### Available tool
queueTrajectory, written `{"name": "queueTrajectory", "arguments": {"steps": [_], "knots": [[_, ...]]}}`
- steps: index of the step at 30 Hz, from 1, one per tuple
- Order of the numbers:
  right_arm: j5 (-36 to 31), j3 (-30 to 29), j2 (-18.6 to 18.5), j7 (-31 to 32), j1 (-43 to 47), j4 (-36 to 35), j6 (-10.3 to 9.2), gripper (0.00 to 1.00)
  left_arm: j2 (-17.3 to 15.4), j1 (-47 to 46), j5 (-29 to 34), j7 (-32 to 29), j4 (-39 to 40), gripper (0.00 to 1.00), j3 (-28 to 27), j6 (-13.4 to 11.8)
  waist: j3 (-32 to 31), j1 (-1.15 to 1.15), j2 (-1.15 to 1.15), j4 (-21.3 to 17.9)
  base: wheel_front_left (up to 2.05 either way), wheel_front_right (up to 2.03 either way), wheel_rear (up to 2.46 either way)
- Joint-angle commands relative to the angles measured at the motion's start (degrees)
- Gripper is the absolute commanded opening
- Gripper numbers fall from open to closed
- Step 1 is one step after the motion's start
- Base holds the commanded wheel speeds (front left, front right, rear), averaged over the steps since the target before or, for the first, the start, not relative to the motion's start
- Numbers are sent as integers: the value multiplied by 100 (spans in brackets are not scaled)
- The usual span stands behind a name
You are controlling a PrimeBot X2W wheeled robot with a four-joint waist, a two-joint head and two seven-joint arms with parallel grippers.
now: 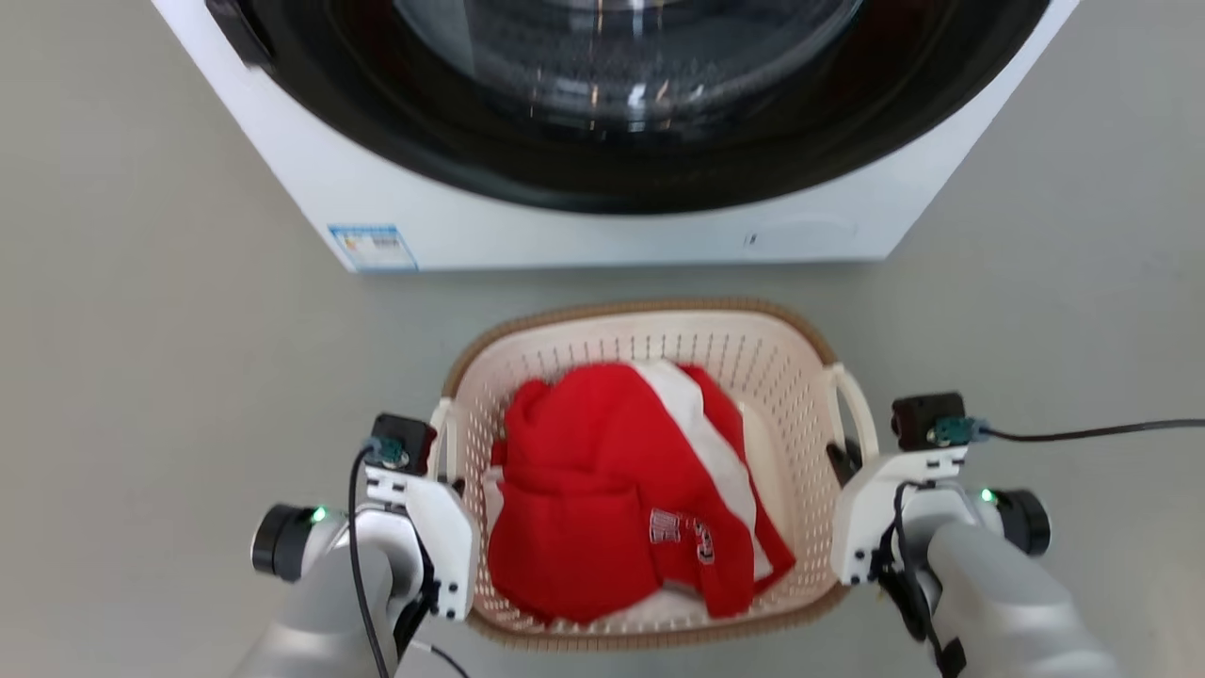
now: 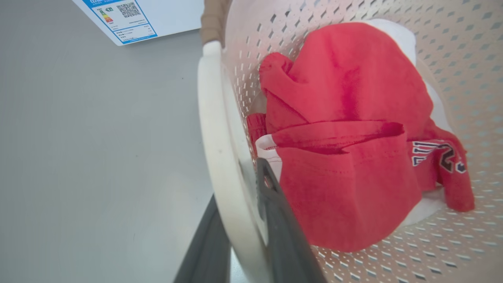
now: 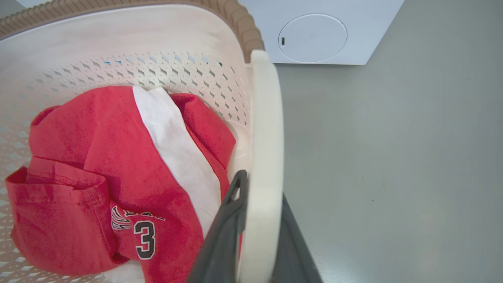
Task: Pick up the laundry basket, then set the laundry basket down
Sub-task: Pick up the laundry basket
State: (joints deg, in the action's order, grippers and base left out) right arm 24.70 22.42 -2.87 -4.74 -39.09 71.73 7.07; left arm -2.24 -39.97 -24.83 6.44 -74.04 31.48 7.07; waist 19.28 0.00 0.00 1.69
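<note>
While the laundry basket (image 1: 659,350) sits between the two sets of jaws, the left jaws are closed on its left loop handle (image 2: 214,129). One dark finger (image 2: 206,247) lies against the handle's outer face, and the other is pressed to its inner face beside the perforated wall. The right jaws grip the right loop handle (image 3: 265,129) in the same way, with one finger (image 3: 228,228) inside the loop and its partner outside, towards the bare floor (image 1: 141,377).

The basket is cream-white with a brown woven-look rim, and its long sides run from one pair of jaws to the other. Whether its base touches the floor or hangs just above it cannot be told.

A crumpled red garment (image 1: 602,471) lies inside the basket, between the jaws. It has a white panel and dark-edged lettering, and a numeral 3 faces the right jaws. It reaches close to the inner finger on each side.

A white front-loading washing machine (image 1: 565,226) stands on the floor beyond the fingertips and past the basket's far rim, a little apart from the basket. It has a dark round door, and a blue-bordered label (image 1: 372,247) sits at its lower corner, ahead of the left jaws. A black cable (image 1: 1083,433) runs outward from the right wrist.
</note>
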Motion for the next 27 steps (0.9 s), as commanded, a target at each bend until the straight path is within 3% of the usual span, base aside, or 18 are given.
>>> {"name": "queueTrajectory", "arguments": {"steps": [1, 16, 27], "knots": [[31, 142, 0, 18, 115, -100, 42, 0, -242, 7, -6, 43, 70, 0, -67, 42, -366, 0, 0, -62, 0, 0, 0], [888, 993, 0, 796, 698, -201, 42, 0, -170, 518, -475, -857, 299, 0, 655, 42, -1617, 0, 0, -67, 0, 0, 0], [1449, 1477, 0, 1195, 822, -366, 42, 0, -279, 640, -833, -1171, 544, 0, 1089, 42, -1966, 0, 0, -147, 0, 0, 0]]}}
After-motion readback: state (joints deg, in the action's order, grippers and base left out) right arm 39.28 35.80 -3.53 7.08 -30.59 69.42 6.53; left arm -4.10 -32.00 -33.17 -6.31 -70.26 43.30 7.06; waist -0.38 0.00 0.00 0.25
